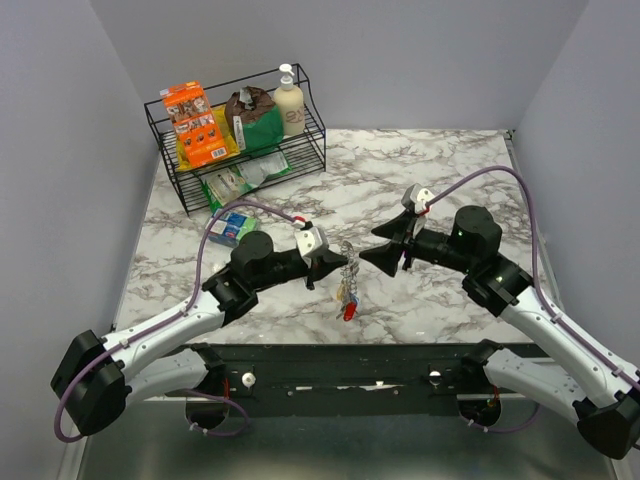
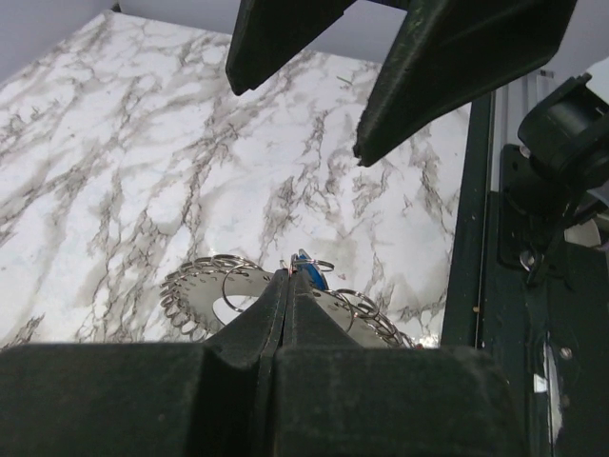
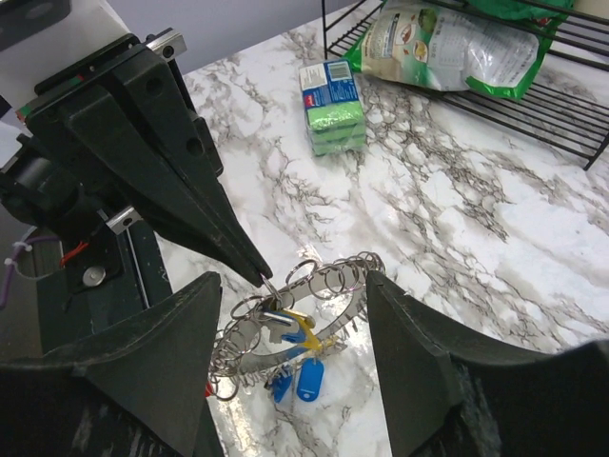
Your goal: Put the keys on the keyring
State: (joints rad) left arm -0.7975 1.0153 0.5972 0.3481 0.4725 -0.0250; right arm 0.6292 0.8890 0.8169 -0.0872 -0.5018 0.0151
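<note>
- L hand: closed, tips pinching the keyring well above the marble surface.
- Keys: blue, yellow and red heads, hanging on the keyring's lower part.
- R hand: open, jaws spread, facing the keyring opp. the L hand.

Stocked wire rack, sponge pack

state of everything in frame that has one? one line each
left hand, shut on keyring
right hand, open, empty
keyring, pinched by left hand, hanging
keys, dangling from keyring
wire rack, upright, stocked
pump bottle, upright in rack
</note>
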